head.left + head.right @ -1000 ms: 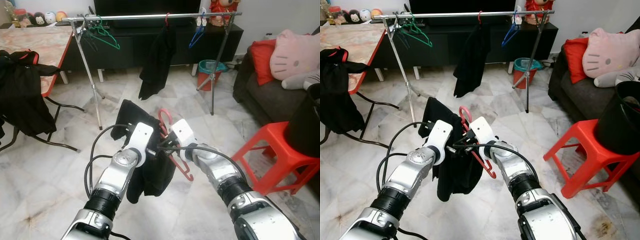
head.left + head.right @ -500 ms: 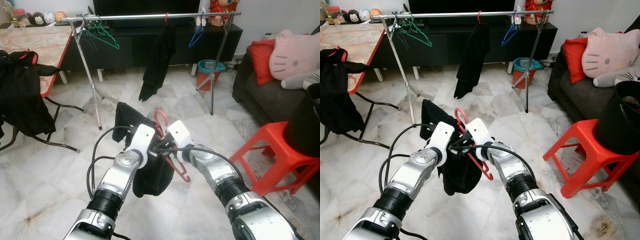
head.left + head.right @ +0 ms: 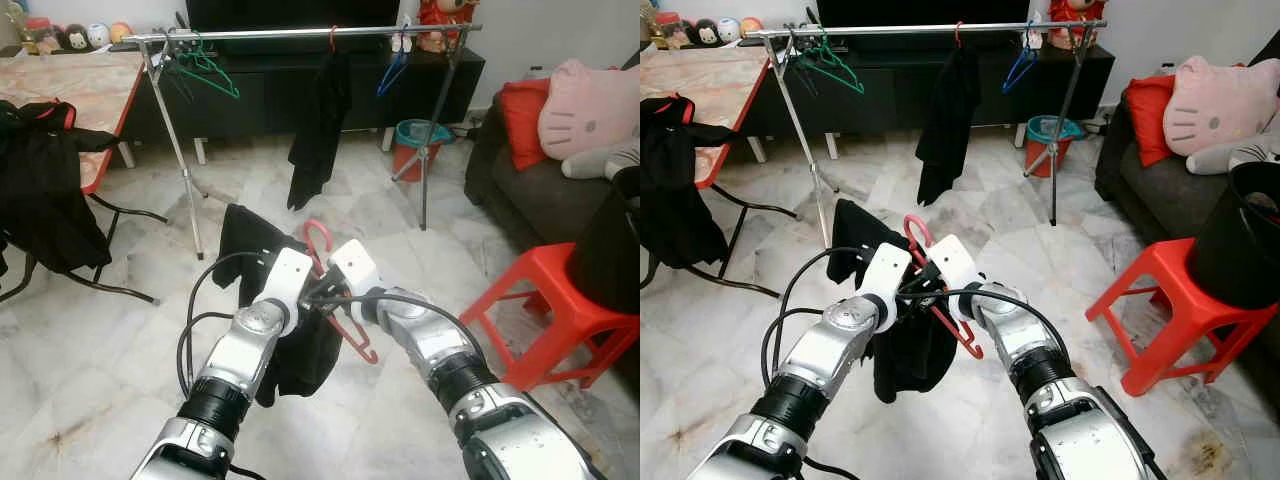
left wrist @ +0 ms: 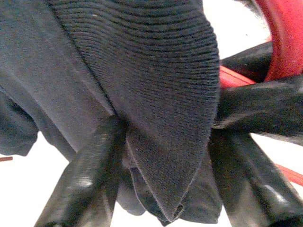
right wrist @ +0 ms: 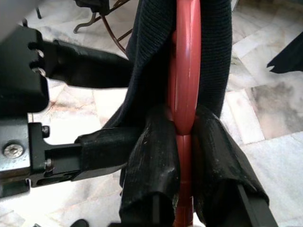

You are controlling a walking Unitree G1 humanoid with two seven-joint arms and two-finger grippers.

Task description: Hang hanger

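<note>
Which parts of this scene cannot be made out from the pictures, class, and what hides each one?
- Red plastic hanger: its left shoulder, covered by the black knitted garment in the eye views.
- Left hand: fingertips, wrapped in garment folds, left wrist view.
- Black bucket on the red plastic stool: cut off by the right edge.

text: none legible | labels: none | signs: none
</note>
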